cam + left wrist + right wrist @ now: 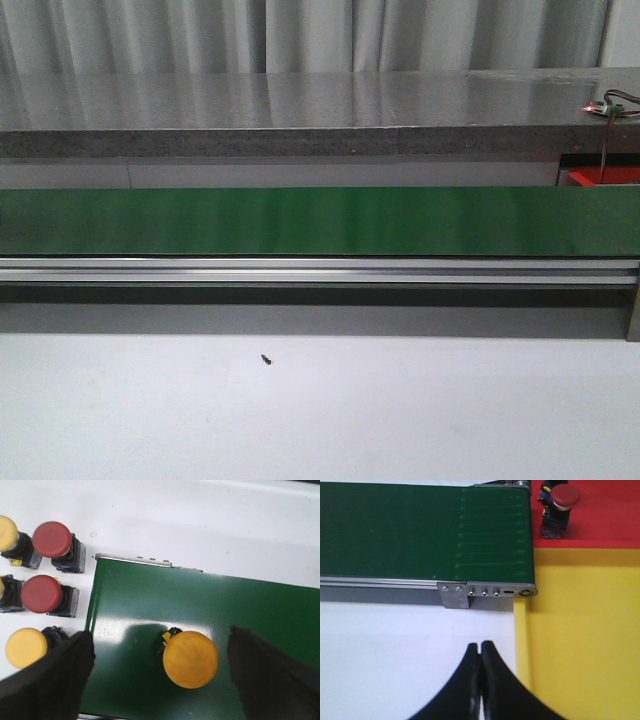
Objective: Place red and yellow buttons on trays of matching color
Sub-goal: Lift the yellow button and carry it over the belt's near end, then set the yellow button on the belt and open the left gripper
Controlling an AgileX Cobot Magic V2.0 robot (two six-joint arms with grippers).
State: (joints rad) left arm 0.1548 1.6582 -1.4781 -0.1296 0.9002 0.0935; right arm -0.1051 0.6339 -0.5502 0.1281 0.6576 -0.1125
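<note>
Left gripper (160, 680) hangs open, straddling a yellow button (190, 659) standing on the green belt (260, 605), likely just fed on. Right gripper (480, 675) waits closed near the yellow tray (585, 640); one red button (559, 502) sits in the red tray (610, 510). Next: belt delivers, right picks.

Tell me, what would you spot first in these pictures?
A big yellow button sits on the green belt, between the open fingers of the left end effector. More red and yellow buttons wait on the white table beside the belt's end. At the belt's other end, one red button stands on the red tray.
</note>
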